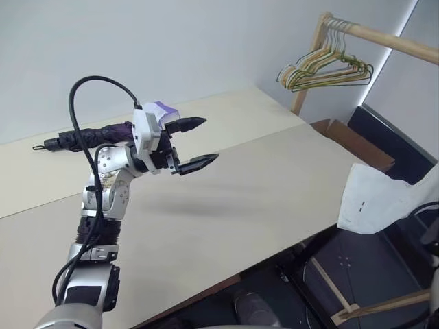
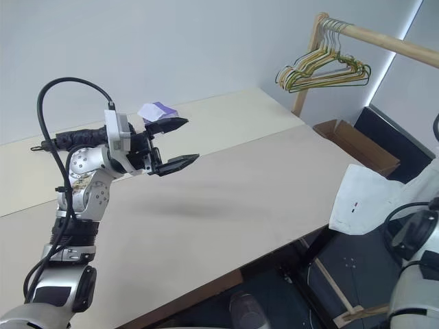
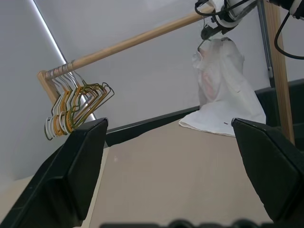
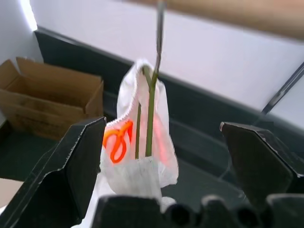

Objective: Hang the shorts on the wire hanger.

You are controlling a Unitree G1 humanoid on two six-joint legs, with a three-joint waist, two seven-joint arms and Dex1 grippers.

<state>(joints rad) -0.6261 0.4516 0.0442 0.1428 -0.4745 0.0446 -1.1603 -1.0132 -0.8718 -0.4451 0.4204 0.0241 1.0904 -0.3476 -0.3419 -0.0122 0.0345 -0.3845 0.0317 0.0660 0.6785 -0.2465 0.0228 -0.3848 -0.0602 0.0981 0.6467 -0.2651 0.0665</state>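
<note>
Head views: The left gripper [image 1: 197,142] is held above the beige table [image 1: 260,185], jaws spread wide and grasping nothing, fingers pointing toward the wooden rail [image 1: 384,38]. This reads as a parked, stand-by pose that keeps the arm clear of the work. The shorts [image 1: 374,195] hang past the table's right end, above the dark floor and apart from the bunch of coloured hangers [image 1: 322,72] on the rail. A white-and-purple tissue box [image 2: 158,110] and a folded dark umbrella [image 1: 86,137] lie on the table behind the arm.

Left wrist view: The shorts [image 3: 221,90] hang below the rail [image 3: 133,42], beside its upright post [image 3: 280,71]. The long axis is vertical: waist gathered at the top, hem spread at the bottom and touching the table edge. The right gripper [image 3: 213,26] sits just above the top of the garment.

Right wrist view: The right gripper [image 4: 166,152] is released, fingers wide, with the shorts [image 4: 142,147] between and beyond them, touching neither. The wire hanger [image 4: 151,114] runs vertically through the bunched waistband, its stem rising out of the top of the picture. Judged from this, the garment is carried by the hanger, not the gripper, so the hanging step appears complete.
</note>
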